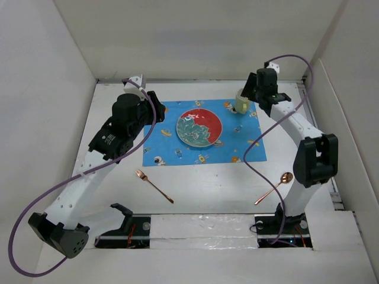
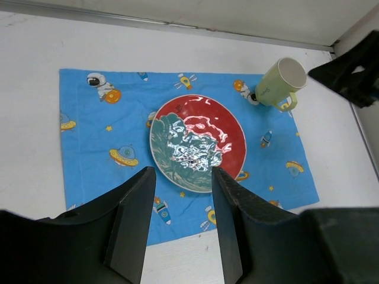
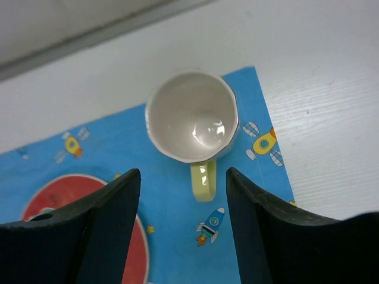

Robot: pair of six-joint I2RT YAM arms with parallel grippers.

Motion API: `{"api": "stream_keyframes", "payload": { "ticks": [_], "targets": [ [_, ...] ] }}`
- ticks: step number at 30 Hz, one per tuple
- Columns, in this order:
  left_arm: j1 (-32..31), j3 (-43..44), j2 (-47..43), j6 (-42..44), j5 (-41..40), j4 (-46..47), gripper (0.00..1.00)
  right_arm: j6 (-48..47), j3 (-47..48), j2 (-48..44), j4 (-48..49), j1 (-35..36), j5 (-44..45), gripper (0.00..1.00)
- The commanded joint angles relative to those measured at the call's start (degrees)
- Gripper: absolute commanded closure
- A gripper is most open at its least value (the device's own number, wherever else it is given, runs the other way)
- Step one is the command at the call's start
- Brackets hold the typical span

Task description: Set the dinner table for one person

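On the white dinner table point(image 1: 201, 183) lies a blue space-print placemat point(image 1: 172, 148). A red and teal plate point(image 1: 199, 127) sits in its middle, also in the left wrist view point(image 2: 196, 144). A pale green mug point(image 1: 242, 102) stands upright on the mat's far right corner, handle toward the near edge point(image 3: 192, 125). My right gripper point(image 3: 183, 183) is open and empty, just above and near the mug. My left gripper point(image 2: 182, 177) is open and empty, above the mat's left edge. A copper fork point(image 1: 154, 185) lies front left, a copper spoon point(image 1: 275, 187) front right.
White walls point(image 1: 53, 89) close in the table on the left, back and right. The right arm's purple cable point(image 1: 260, 139) droops over the mat's right edge. The arm bases stand at the near edge point(image 1: 201, 228).
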Motion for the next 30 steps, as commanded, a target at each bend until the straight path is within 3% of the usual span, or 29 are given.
{"api": "stream_keyframes", "payload": {
  "ticks": [1,2,5,6,7,11,16,17,18,22,30],
  "targets": [
    [0.1,3.6,-1.8,1.9,-2.1,-0.9,0.60,2.2,-0.6,-8.5,1.1,1.1,2.1,0.35],
    [0.1,4.1,-1.9,2.0,-2.3,-1.5,0.60,2.7,-1.5,-10.1,0.9,1.1,2.0,0.35],
    [0.1,5.5,-2.1,2.3,-3.2,-2.7,0.60,2.7,-7.0,-16.7,-0.2,4.5,1.6,0.59],
    [0.1,6.2,-2.2,2.3,-3.5,-3.2,0.59,6.9,-9.1,-18.7,0.8,5.9,-1.6,0.92],
    [0.1,6.6,-2.2,2.0,-3.6,-3.4,0.59,7.7,-11.1,-22.2,1.8,9.4,-2.4,1.00],
    [0.1,7.7,-3.4,-1.1,-4.5,-5.5,0.58,8.4,-22.1,-26.7,6.4,21.1,-7.3,1.00],
    [0.6,8.8,-4.7,-6.0,-9.0,-9.7,0.56,7.6,-21.3,-21.6,4.6,35.6,-8.4,0.99],
    [0.6,9.9,-5.0,-6.3,-11.0,-11.4,0.56,7.5,-21.0,-18.6,4.5,39.2,-8.5,0.95],
    [0.6,10.7,-5.3,-7.3,-12.9,-12.1,0.56,7.0,-19.6,-17.0,4.2,40.8,-8.5,0.81],
    [0.6,11.6,-7.8,-11.0,-17.3,-14.7,0.51,4.1,-12.8,-6.6,2.6,48.1,-9.9,0.58],
    [0.6,11.0,-9.2,-10.2,-16.9,-17.2,0.50,-1.7,-1.5,8.4,-4.1,58.0,-6.6,0.48]
  ]
}}
